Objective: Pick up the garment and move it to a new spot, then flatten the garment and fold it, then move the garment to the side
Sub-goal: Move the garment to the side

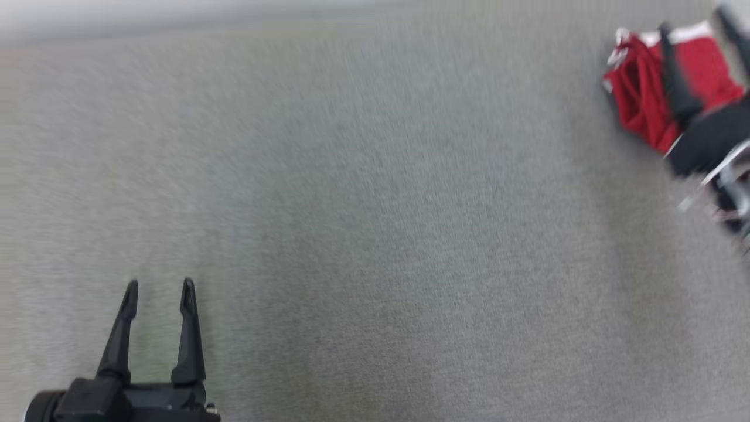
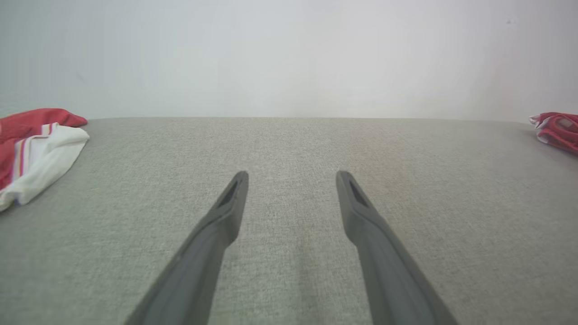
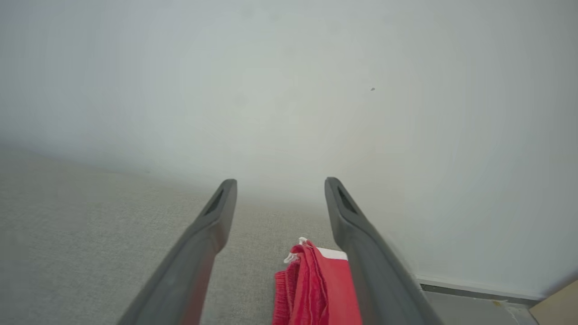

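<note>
The garment (image 1: 641, 99) is a folded red piece with white trim, lying at the far right of the grey cloth table (image 1: 375, 234). My right gripper (image 1: 692, 19) is open over it, one dark finger across the red cloth. In the right wrist view the garment (image 3: 316, 289) lies on the table low between the spread fingers of that gripper (image 3: 281, 180), and nothing is pinched. My left gripper (image 1: 160, 284) stands open at the lower left above bare table, far from the garment. The left wrist view shows that gripper (image 2: 292, 174) empty and the garment (image 2: 557, 131) at the right edge.
Another red and white cloth (image 2: 36, 149) lies at the table's left end in the left wrist view. A pale wall (image 3: 289, 90) runs behind the table. Past the table's right end are floor and a tan object (image 3: 560, 302). The head view is blurred.
</note>
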Available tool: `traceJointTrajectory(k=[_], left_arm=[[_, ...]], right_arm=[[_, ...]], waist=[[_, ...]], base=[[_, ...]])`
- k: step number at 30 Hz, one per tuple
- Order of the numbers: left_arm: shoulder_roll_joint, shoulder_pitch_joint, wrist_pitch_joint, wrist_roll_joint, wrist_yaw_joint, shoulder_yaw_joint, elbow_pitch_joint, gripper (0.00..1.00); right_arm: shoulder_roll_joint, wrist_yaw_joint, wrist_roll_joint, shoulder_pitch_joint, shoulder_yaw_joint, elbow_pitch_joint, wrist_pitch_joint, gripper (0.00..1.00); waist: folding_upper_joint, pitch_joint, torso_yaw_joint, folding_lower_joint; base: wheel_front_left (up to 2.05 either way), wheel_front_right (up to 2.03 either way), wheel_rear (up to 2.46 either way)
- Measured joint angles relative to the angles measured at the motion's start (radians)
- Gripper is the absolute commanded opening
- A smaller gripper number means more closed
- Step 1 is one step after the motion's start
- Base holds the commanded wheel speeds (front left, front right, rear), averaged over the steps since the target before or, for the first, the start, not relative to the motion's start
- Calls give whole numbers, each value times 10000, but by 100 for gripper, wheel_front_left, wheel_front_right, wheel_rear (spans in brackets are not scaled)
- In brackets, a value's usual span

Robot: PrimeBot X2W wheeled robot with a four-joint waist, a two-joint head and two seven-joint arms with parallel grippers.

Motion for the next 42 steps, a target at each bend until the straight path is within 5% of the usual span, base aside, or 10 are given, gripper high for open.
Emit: traceJointTrajectory(k=[23, 42], left_arm=[[-159, 750, 2, -167, 8, 240, 715, 100], [-222, 918, 2, -274, 8, 209, 1133, 100]], right_arm=[[2894, 0, -1262, 7432, -3559, -4604, -182, 100], [4376, -2, -2082, 9819, -4466, -5948, 4, 100]], waist=[[-1, -2511, 1009, -2], [-2, -2995, 1086, 0]], base=[[0, 0, 0], [0, 0, 0]])
